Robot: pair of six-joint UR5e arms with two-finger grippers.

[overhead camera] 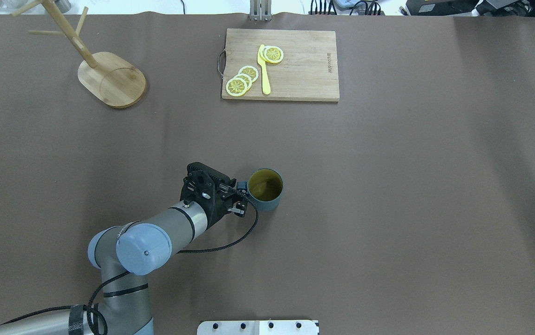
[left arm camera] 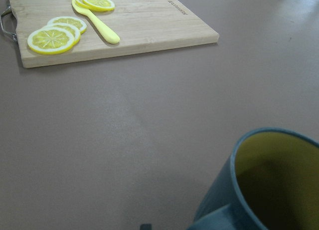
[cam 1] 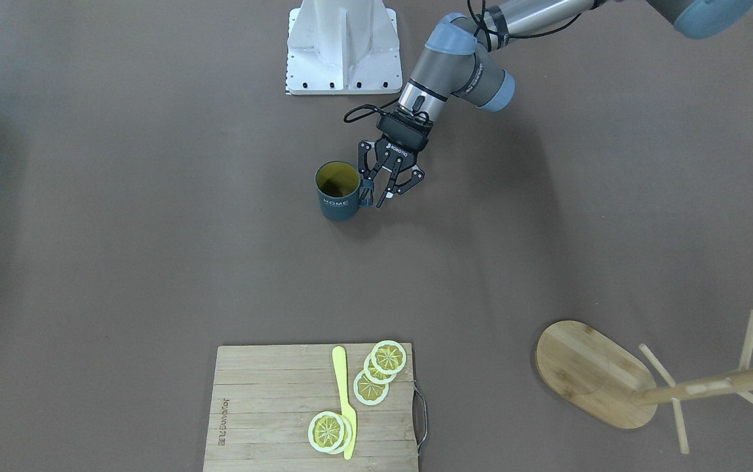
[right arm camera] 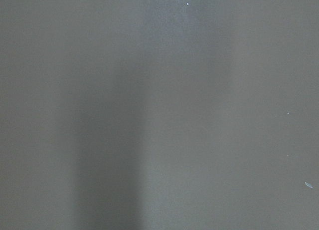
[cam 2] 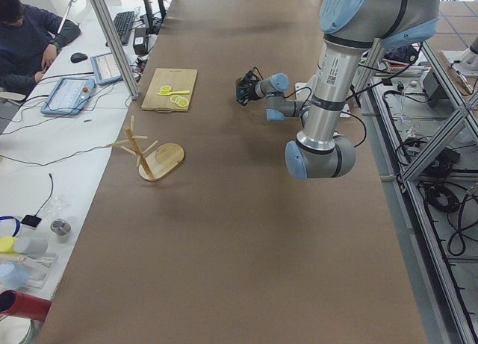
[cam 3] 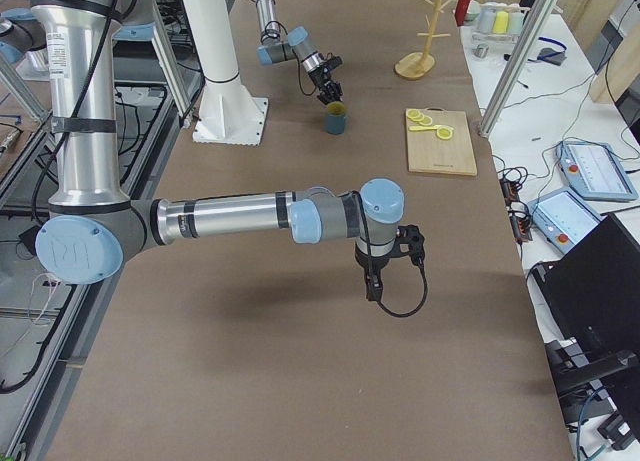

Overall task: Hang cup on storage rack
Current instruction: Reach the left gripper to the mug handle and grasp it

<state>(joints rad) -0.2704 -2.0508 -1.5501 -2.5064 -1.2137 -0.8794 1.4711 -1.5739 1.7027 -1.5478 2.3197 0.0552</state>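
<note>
Closest to the left wrist lens is the cup (left arm camera: 224, 190), its blue wall and yellow inside filling the lower right corner. From where I stand, the left gripper (cam 1: 375, 195) is right at the cup's handle. Its jaws are spread and not clamped on anything, with one finger (cam 1: 366, 188) against the handle loop. Whether the loop truly sits between the two fingers, I can't make out. The cup stands upright on the table (overhead camera: 388, 186), mouth up, near the middle and toward the robot's side. Its "HOME" lettering faces away from the robot and its handle points at the left arm.

The right gripper (cam 3: 372, 284) hangs over the table well apart from all this, pointing down. I can see it only from the side and can't tell whether it is spread or closed. Its wrist camera shows just brown tabletop.

Further out, the rack (overhead camera: 112, 80) stands upright at the far left corner, well away from the cup. A board (overhead camera: 300, 70) lies at the far edge near the middle, with lemon slices (overhead camera: 241, 80) and a yellow knife (overhead camera: 264, 74) on it. A white mount (cam 1: 342, 46) sits at the robot's edge. Beyond the table a person (cam 2: 30, 38) sits at a desk.
</note>
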